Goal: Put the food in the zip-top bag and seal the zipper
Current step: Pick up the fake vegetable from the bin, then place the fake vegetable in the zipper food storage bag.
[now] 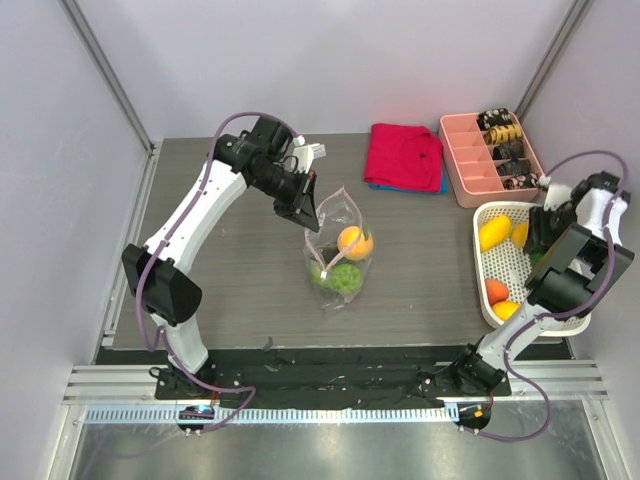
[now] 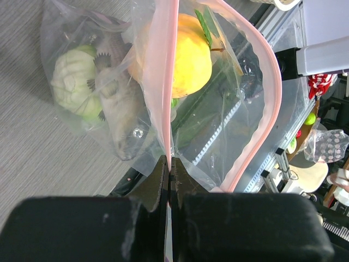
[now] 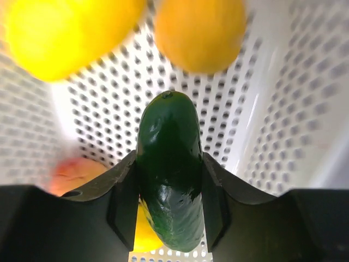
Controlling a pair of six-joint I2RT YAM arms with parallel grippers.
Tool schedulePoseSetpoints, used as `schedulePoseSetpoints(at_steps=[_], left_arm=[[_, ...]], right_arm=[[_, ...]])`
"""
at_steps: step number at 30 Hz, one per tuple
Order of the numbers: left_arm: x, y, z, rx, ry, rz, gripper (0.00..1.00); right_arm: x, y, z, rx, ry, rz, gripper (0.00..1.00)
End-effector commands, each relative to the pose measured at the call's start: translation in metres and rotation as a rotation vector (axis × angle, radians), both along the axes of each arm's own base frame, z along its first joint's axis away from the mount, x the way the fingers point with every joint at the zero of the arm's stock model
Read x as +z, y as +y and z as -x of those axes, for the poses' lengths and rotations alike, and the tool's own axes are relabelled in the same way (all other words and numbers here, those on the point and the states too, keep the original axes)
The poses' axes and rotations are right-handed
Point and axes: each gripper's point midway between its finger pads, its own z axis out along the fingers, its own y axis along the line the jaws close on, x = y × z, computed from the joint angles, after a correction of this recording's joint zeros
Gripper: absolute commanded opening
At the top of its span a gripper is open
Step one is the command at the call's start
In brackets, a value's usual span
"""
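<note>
top view: a folded red cloth (image 1: 403,155) and a pink divided tray (image 1: 488,160) lie at the far edge, well apart from the zip-top bag (image 1: 338,262) mid-table. the left gripper (image 1: 308,208) holds the bag's mouth up. inside, one orange fruit (image 1: 355,242) sits over green pieces (image 1: 342,279). the right gripper (image 1: 541,243) is down in the white basket (image 1: 525,270), with four loose fruits (image 1: 494,232) beside it.

left wrist: the jaws are pressed together on the zipper (image 2: 167,109); the other side of the mouth bows away from it.

right wrist: the jaws are clamped on one cucumber (image 3: 167,147), with two yellow fruits (image 3: 60,33) beyond it.
</note>
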Motion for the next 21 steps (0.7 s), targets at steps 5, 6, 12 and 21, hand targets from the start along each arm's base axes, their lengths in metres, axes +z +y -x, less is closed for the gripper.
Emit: schedulePoseSetpoints(at_steps=[5,6,12,21], left_arm=[[0.012,-0.002,-0.004,0.0,-0.047,0.026,0.0],[0.012,-0.002,-0.004,0.001,-0.047,0.026,0.0],[0.017,-0.005,-0.002,0.003,-0.04,0.048,0.0],[0.018,-0.008,-0.002,0.001,-0.027,0.065,0.0]], right_arm=[[0.21,0.123,-0.084,0.191,-0.594,-0.282,0.01],[0.231,0.139,-0.086,0.203,-0.64,-0.319,0.01],[0.346,0.277,-0.069,0.302,-0.958,-0.686,0.01],[0.399,0.4,-0.03,0.41,-1.059,-0.95,0.01]])
